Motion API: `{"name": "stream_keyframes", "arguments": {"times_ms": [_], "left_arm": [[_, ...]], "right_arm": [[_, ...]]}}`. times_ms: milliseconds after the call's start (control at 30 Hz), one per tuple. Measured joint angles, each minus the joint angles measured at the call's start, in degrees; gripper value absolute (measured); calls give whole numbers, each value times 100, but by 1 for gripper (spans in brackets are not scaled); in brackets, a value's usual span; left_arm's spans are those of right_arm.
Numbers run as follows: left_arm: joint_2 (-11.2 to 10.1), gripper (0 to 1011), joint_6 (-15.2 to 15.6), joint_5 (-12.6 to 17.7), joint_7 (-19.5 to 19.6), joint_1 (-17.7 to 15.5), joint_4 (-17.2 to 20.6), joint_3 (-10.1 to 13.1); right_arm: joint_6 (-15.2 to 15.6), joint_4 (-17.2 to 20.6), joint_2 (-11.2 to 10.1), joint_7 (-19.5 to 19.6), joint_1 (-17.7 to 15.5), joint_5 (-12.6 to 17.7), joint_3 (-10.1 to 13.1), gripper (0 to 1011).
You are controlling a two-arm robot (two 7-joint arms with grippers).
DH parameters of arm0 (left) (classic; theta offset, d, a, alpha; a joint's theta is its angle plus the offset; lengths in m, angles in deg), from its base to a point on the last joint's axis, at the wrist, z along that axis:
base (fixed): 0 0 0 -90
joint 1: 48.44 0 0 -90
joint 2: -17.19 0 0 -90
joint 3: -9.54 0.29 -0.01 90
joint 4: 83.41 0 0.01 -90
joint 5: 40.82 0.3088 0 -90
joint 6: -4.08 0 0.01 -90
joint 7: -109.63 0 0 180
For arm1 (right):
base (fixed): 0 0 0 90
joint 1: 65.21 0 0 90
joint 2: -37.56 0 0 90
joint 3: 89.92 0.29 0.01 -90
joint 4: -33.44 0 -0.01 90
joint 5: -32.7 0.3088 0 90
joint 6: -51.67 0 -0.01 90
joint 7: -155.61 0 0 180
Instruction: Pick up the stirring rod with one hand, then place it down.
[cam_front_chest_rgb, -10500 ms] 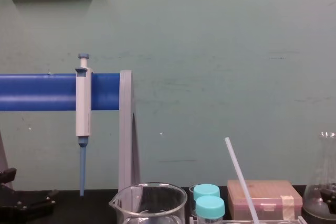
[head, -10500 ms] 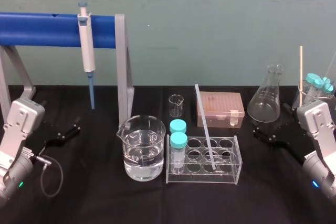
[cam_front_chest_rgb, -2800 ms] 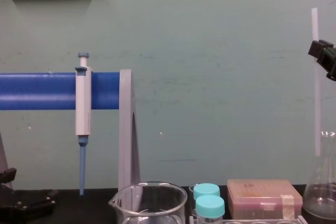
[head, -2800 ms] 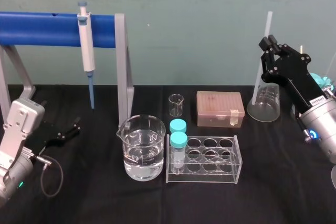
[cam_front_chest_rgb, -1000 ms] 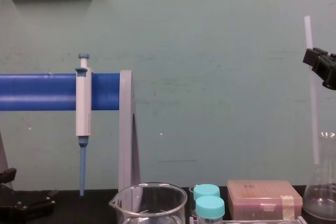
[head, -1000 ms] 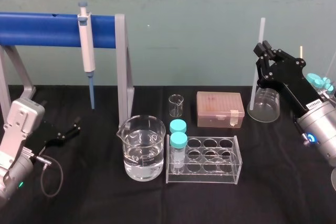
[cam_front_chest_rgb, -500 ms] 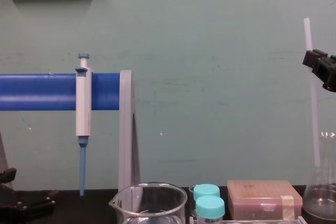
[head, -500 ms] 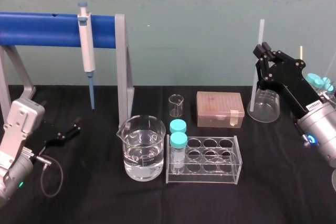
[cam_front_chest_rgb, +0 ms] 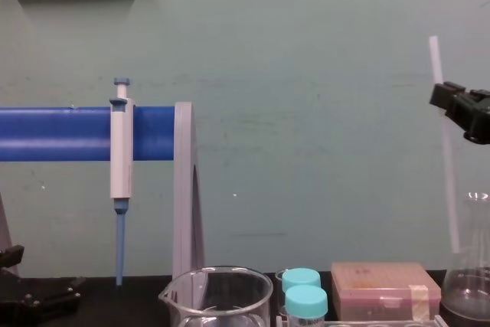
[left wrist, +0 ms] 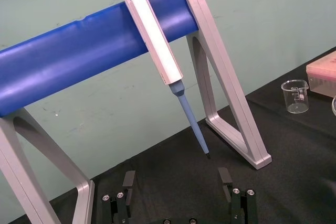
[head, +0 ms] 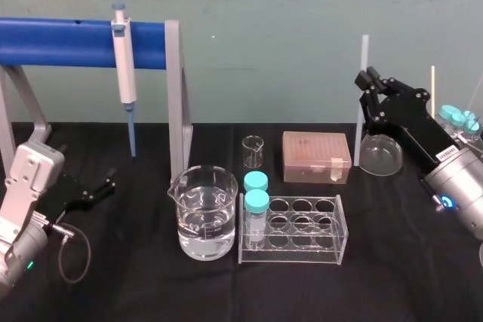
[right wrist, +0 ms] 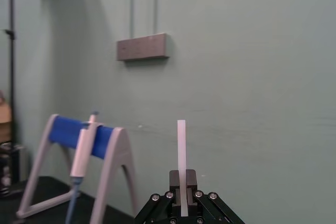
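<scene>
Black left gripper (head: pixel 89 191): parked far left, fingers apart, empty.
Stirring rod (head: pixel 363 54): aloft at right, near upright, lower end beside the flask (head: pixel 381 152).
Right gripper (head: pixel 367 81): clamped round the rod's upper part; we judge our way lies downward.

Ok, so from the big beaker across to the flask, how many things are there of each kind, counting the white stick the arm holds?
Beakers: 2, one large beaker with water, one small beaker
Teal-capped vials: 2, in the tube rack
Tube rack: 1
Pink box: 1
Conical flask: 1
Stirring rod: 1, held in the right gripper
Total: 8
</scene>
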Motion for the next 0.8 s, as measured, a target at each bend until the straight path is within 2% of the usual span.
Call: {"name": "stream_keyframes", "arguments": {"times_ms": [67, 300, 500, 800], "left_arm": [[0, 1000, 0, 0, 0, 0, 0, 0], [0, 1000, 0, 0, 0, 0, 0, 0], [0, 1000, 0, 0, 0, 0, 0, 0], [0, 1000, 0, 0, 0, 0, 0, 0]], "right_arm": [[22, -43, -37, -131, 45, 96, -41, 66], [147, -335, -129, -1056, 280, 854, -315, 66], [199, -559, -60, -1420, 377, 1253, -506, 66], [33, -843, -55, -1441, 437, 1207, -750, 66]]}}
